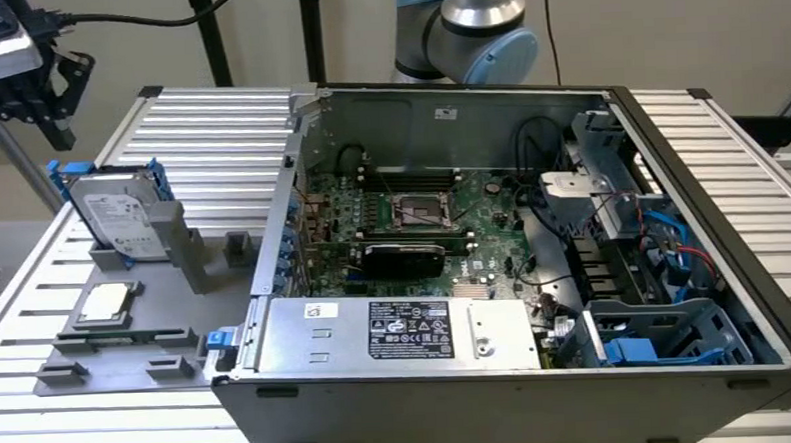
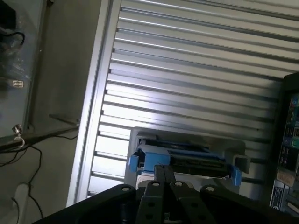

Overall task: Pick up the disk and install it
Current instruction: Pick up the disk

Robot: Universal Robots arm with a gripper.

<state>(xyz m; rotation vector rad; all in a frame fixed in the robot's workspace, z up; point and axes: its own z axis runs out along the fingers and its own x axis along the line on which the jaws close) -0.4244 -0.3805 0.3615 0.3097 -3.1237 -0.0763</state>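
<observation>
Exterior view: gripper up high, disk below it, well apart.
Fingers look pressed together, nothing held. Disk stands on edge in grey rack, left of open PC case. It sits below gripper, slightly twd exterior view's right; its long top edge runs approx. across that view.

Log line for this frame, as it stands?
stage: pre-grasp | gripper: shut, empty, above disk, not touching | disk: upright in grey holder, outside computer case
</observation>
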